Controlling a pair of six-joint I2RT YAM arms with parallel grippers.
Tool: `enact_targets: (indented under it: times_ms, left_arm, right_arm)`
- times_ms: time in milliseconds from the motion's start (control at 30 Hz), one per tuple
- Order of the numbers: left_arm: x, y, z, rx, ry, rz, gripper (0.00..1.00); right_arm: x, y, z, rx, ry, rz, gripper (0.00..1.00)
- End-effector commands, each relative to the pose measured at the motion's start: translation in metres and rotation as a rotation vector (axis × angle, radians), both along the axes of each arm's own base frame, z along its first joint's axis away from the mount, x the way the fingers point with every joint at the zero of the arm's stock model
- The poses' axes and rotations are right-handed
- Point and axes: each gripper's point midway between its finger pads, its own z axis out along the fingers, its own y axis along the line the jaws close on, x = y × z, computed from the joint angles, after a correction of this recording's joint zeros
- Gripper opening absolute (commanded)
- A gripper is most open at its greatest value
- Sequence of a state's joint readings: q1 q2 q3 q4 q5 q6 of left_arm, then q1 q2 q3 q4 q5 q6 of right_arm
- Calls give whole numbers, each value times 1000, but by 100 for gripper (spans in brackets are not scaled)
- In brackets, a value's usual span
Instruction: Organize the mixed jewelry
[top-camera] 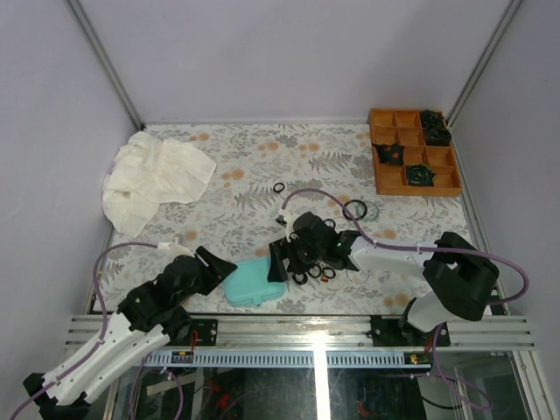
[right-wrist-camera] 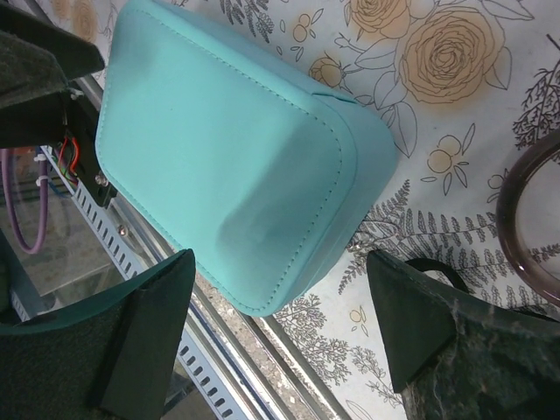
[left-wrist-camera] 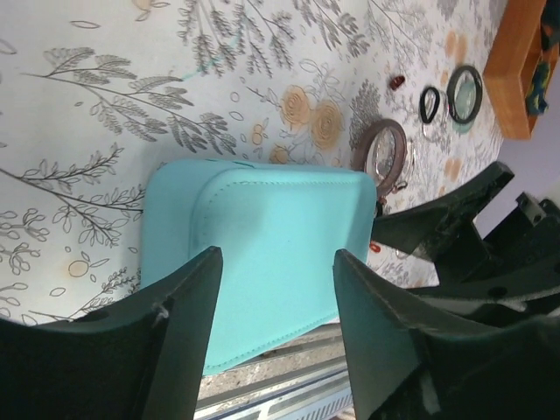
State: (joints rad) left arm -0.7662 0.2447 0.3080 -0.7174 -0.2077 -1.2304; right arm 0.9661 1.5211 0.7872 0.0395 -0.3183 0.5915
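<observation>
A shut teal case lies at the table's near edge. My left gripper is open, its fingers standing apart over the case's near end without pinching it. My right gripper is open too, wide, straddling the case's other corner. Several small black rings lie beside the right gripper. A reddish-brown bangle rests just past the case. Further back are a black bangle, a teal bangle and a lone black ring.
An orange compartment tray with dark clumps stands at the back right. A crumpled white cloth lies at the back left. The metal rail runs along the near edge, right under the case.
</observation>
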Motion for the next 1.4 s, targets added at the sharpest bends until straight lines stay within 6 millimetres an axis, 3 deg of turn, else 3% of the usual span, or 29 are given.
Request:
enact_targets:
  times_ms: [0, 267, 567, 767, 867, 1000, 1100, 1367]
  left_arm:
    - [8, 17, 5, 25, -6, 115, 56]
    - [5, 27, -11, 107, 75, 158, 59]
    - [0, 13, -30, 46, 117, 127, 59]
    - [4, 1, -25, 2, 97, 99, 52]
    - [6, -4, -25, -18, 89, 84, 43]
    - [8, -6, -22, -30, 74, 79, 32]
    - [9, -8, -14, -44, 54, 71, 25]
    - [16, -7, 19, -52, -10, 73, 24]
  right_arm:
    - [3, 12, 12, 71, -9, 7, 87]
    - [3, 12, 8, 66, -1, -3, 87]
    - [-3, 17, 0, 79, 48, 8, 87]
    - [-8, 24, 5, 99, 47, 38, 80]
    - [-10, 31, 12, 110, 40, 47, 65]
    - [-13, 36, 16, 110, 39, 61, 54]
    - [-14, 41, 22, 116, 34, 71, 51]
    - [-14, 53, 45, 142, 12, 87, 50]
